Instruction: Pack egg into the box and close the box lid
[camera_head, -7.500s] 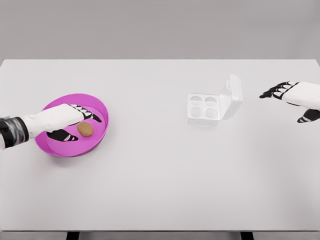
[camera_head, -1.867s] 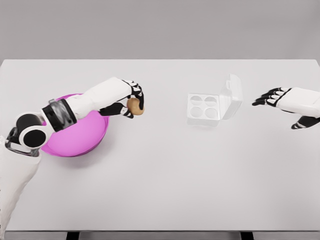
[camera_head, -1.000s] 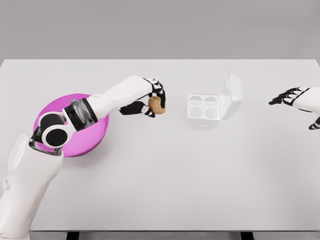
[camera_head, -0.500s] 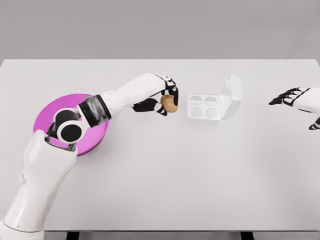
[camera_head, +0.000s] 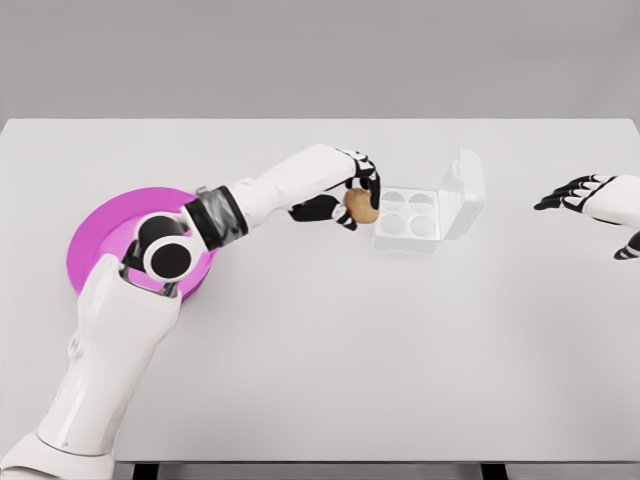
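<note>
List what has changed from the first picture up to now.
The left robot hand took the egg out of the pink bowl and carried it rightward to the left edge of the open box. The box, its raised lid and the bowl stayed put; the right robot hand stays open at the right edge.

The left hand (camera_head: 350, 192) grips a brown egg (camera_head: 360, 206) at nine o'clock of the open white four-cup box (camera_head: 428, 206).

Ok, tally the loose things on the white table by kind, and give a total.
Round magenta bowl: 1
Brown egg, held in the left hand: 1
Clear plastic four-cup egg box, lid open: 1
Total: 3
</note>
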